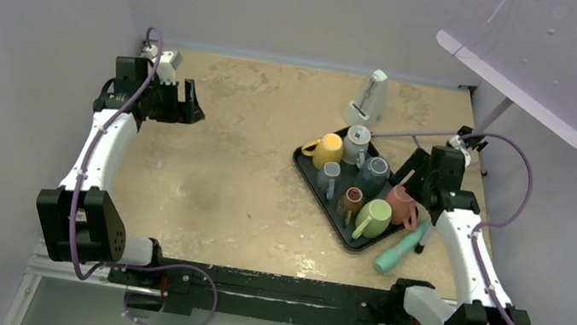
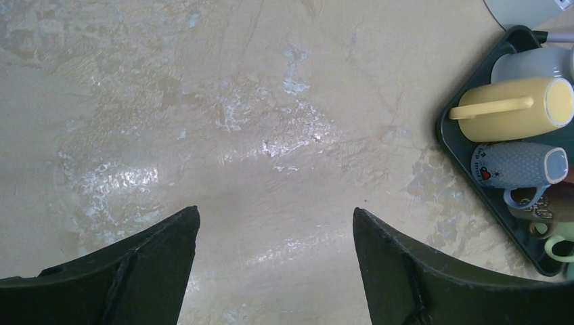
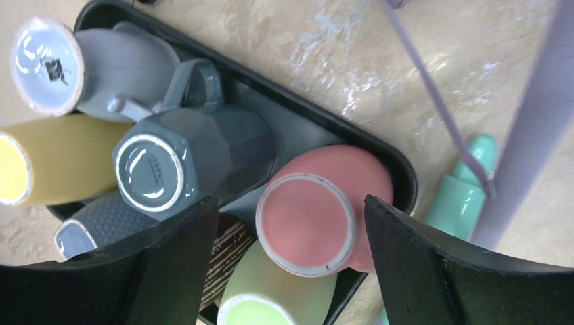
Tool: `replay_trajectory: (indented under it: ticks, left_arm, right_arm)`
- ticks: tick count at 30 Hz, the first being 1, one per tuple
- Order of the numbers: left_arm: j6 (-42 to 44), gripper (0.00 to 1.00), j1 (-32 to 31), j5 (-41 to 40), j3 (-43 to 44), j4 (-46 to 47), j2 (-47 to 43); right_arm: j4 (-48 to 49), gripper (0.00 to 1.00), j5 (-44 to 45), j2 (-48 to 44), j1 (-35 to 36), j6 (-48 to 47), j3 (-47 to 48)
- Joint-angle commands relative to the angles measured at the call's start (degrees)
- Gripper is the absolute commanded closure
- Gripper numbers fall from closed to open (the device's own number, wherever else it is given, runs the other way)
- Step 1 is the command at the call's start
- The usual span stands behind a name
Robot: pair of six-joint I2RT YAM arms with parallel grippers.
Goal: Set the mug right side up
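Observation:
A black tray [image 1: 303, 163] holds several mugs. A pink mug [image 3: 308, 223] stands base up at the tray's near right corner; it also shows in the top view [image 1: 400, 203]. My right gripper [image 3: 290, 203] is open just above it, one finger on each side, not touching; in the top view it [image 1: 415, 171] hangs over the tray's right edge. A dark grey mug [image 3: 196, 159] and a light grey mug [image 3: 101, 64] also show their bases. My left gripper [image 1: 190, 105] is open and empty over bare table at far left, as the left wrist view [image 2: 276, 211] shows.
Yellow [image 1: 327, 149], blue-grey dotted [image 1: 329, 175], brown striped [image 1: 350, 199] and green [image 1: 373, 218] mugs crowd the tray. A teal tool [image 1: 400, 248] and a black-tipped stand leg lie right of it. A white object [image 1: 370, 97] stands behind. A clear panel [image 1: 542, 62] overhangs back right.

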Motion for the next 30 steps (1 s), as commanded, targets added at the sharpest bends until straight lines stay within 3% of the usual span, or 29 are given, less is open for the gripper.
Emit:
replay_trajectory:
  ticks: [1, 12, 21, 26, 30]
  left_arm:
    - [0.6, 0.13, -0.2, -0.4, 1.4, 0.2, -1.7]
    - [0.9, 0.14, -0.3, -0.7, 1.5, 0.3, -1.4]
    - [1.5, 0.14, -0.2, -1.0, 1.3, 0.3, -1.4]
    - [1.6, 0.14, -0.2, -1.1, 1.6, 0.2, -1.2]
    - [1.7, 0.14, -0.2, -1.2, 1.7, -0.5, -1.3]
  right_arm:
    - [4.9, 0.2, -5.7, 0.4, -0.3, -0.1, -2.0]
    - [9.7, 0.32, -9.2, 2.0, -0.3, 4.5, -3.8]
    - [-4.6, 0.21, -3.9, 4.1, -0.3, -11.0, 7.8]
    - [-9.6, 0.29, -3.1, 1.3, 1.1, -9.7, 12.4]
    - [-15.6, 0.31, 3.0, -1.1, 11.2, -3.8, 15.1]
